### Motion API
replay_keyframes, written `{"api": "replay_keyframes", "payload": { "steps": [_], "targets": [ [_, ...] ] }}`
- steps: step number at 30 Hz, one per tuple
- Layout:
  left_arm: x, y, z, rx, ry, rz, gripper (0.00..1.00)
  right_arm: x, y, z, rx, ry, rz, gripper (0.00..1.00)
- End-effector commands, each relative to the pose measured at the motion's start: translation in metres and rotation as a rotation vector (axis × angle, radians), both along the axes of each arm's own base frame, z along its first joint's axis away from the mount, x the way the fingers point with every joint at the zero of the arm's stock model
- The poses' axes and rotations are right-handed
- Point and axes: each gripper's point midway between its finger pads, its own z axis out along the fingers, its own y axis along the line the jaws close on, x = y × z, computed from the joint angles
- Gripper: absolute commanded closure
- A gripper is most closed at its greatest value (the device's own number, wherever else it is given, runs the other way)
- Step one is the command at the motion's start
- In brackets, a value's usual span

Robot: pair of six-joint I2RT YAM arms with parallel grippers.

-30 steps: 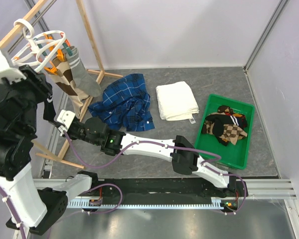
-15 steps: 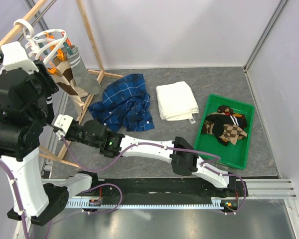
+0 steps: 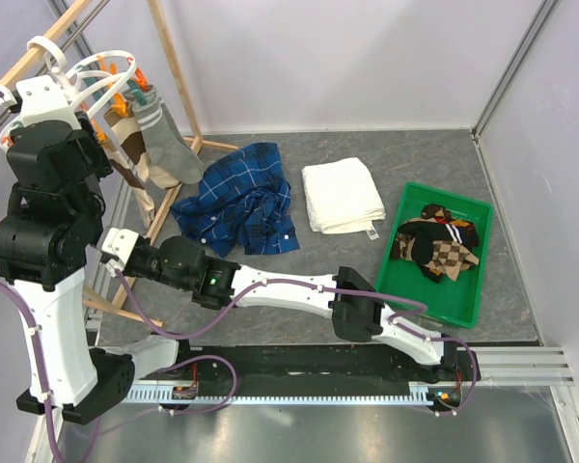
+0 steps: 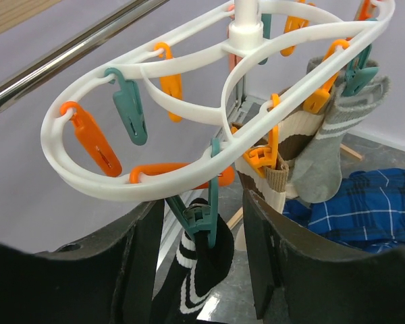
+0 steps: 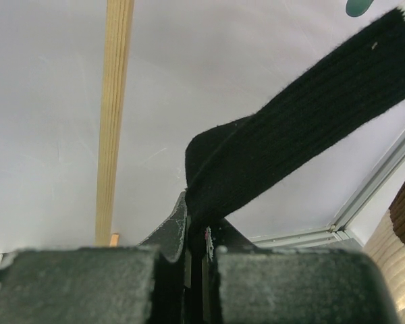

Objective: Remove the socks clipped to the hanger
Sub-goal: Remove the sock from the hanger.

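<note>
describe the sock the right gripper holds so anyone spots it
Look far left at the white hanger on the wooden rack. A teal pin on its rim holds the black sock, white-striped, unlike the grey sock and beige sock beside it.

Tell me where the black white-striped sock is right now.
In the left wrist view, bottom centre: the black white-striped sock hangs from a teal plastic clothespin on the white round plastic hanger's near rim, between the fingers of the left end effector.
</note>
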Motion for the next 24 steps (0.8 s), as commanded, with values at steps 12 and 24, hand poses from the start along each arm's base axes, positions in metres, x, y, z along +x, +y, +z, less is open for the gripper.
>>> {"api": "replay_keyframes", "payload": {
  "steps": [12, 24],
  "targets": [
    [-0.025, -0.002, 0.034, -0.034, -0.131, -0.05, 0.37, -0.01, -0.005, 0.021, 0.037, -0.022, 0.01, 1.0],
    [-0.032, 0.004, 0.027, -0.048, -0.125, -0.006, 0.37, -0.013, -0.007, 0.023, 0.036, -0.02, 0.015, 1.0]
  ]
}}
